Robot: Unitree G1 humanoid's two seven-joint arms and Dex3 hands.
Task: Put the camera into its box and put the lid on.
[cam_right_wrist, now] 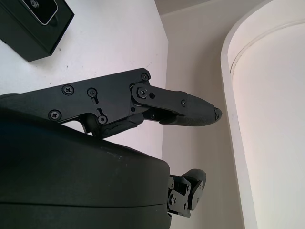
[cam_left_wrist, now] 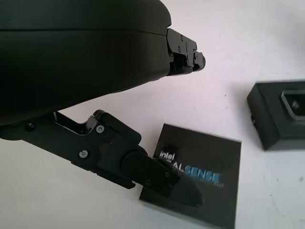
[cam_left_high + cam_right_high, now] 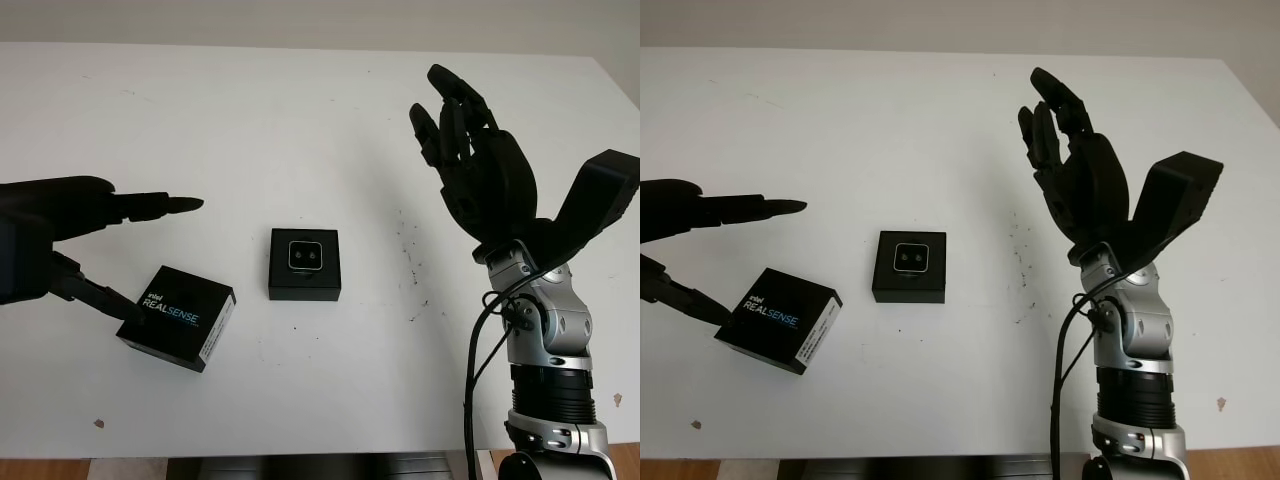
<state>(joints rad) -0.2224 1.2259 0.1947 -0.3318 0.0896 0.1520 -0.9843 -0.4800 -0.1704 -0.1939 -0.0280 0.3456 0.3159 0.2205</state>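
Head view: the camera (image 3: pixel 305 256) sits in its open black box (image 3: pixel 304 288) at the centre of the white bench (image 3: pixel 250 120). The RealSense lid (image 3: pixel 178 317) lies to its left.

Left wrist view: the left robot hand (image 2: pixel 157 124), holding nothing, reaches over the lid, its lower finger (image 2: pixel 164 179) overlapping the lid's near edge.

Right wrist view: the right robot hand (image 1: pixel 190 148) is raised, holding nothing.

A white table (image 3: pixel 300 120) carries dark specks and scuff marks (image 3: pixel 408 255) right of its middle.

A white table (image 3: pixel 300 120) spans nearly the whole scene, lightly speckled with dark marks near its middle and front edge; beyond its far edge stands a pale beige wall (image 3: pixel 300 20), evenly lit
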